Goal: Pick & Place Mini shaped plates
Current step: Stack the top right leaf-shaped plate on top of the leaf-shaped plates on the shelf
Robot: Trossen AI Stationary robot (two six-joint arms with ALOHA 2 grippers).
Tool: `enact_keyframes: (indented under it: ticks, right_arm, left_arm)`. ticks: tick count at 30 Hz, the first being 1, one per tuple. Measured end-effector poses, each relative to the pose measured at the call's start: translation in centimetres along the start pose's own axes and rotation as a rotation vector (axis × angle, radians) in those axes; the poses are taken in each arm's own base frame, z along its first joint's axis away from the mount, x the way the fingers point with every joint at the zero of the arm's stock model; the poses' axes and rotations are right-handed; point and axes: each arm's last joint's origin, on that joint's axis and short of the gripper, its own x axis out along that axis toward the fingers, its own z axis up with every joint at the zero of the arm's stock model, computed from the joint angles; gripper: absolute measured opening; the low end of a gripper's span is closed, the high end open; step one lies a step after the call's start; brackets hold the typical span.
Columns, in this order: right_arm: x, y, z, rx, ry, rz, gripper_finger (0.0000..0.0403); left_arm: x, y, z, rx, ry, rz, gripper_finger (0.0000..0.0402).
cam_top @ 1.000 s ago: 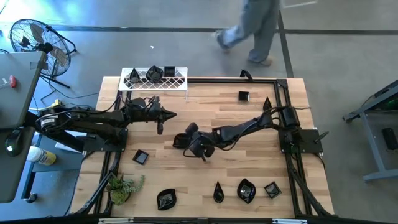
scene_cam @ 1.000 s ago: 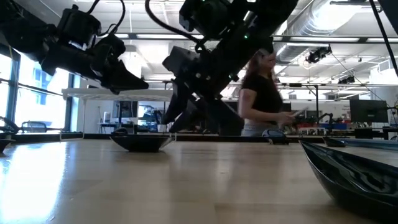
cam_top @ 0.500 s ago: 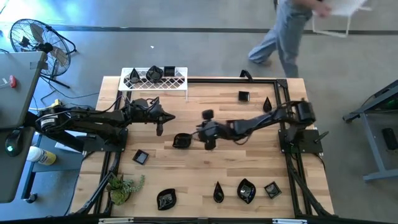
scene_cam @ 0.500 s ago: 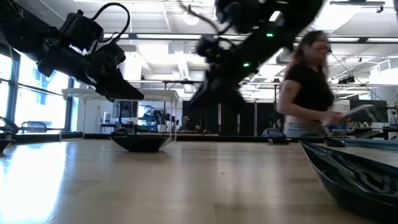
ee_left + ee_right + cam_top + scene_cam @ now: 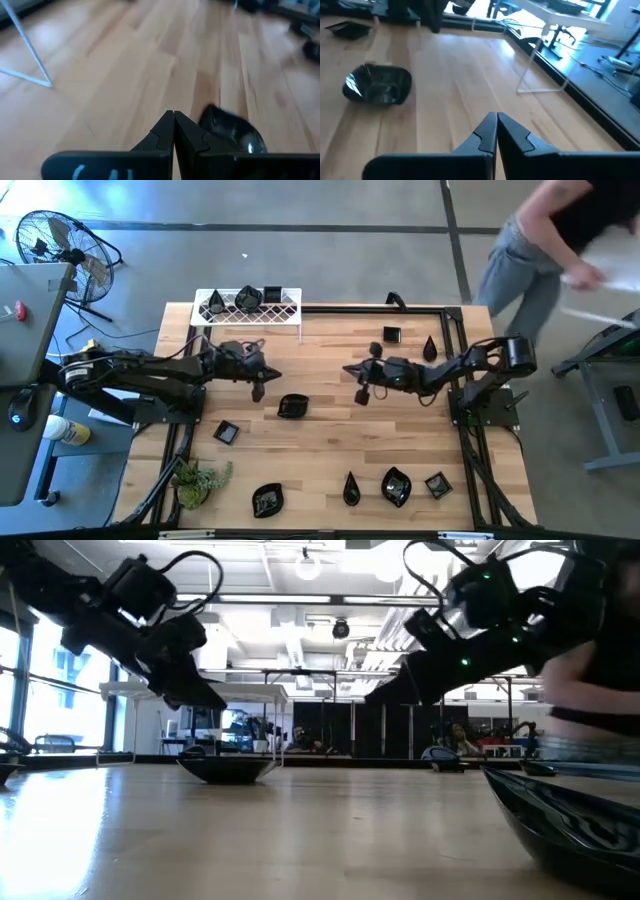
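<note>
The left gripper [image 5: 258, 388] hangs over the table's [image 5: 330, 450] left-centre, its fingers [image 5: 165, 131] pressed together with nothing between them. The right gripper [image 5: 362, 394] is above the table's middle right, also closed and empty; its fingers [image 5: 489, 128] meet at the tips.

Between the 2 grippers, nearer the left one, 1 plate [image 5: 292, 406] lies flat on the wood, touched by neither. It shows just beyond the left fingertips in the left wrist view [image 5: 234, 132] and farther off in the right wrist view [image 5: 378, 84].

Other plates lie scattered: 1 square [image 5: 226, 432] near the left edge, 4 along the near edge [image 5: 268, 500], and 2 at the far right [image 5: 392, 334]. 3 more sit on the rack [image 5: 248, 308] at the far left corner. A plant [image 5: 198, 480] stands at the near left corner. A person [image 5: 545, 240] is beyond the far right corner.
</note>
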Motion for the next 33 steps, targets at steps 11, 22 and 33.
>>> enact_keyframes:
  ticks: [11,22,33]
  right_arm:
    - [-1.0,0.7,-1.4,-0.003,0.05,-0.016,0.0005]
    - [-1.0,0.7,-1.4,-0.052,0.05,-0.017,0.0005]
    - [-1.0,0.8,-1.5,-0.058,0.057,-0.012,0.0007]
  left_arm:
    - [-0.6,-2.7,3.7,-0.052,0.263,0.166,0.0041]
    - [2.0,-5.1,3.8,-0.087,0.402,0.165,0.0083]
    - [7.3,-5.6,4.6,-0.043,0.493,0.111,0.0084]
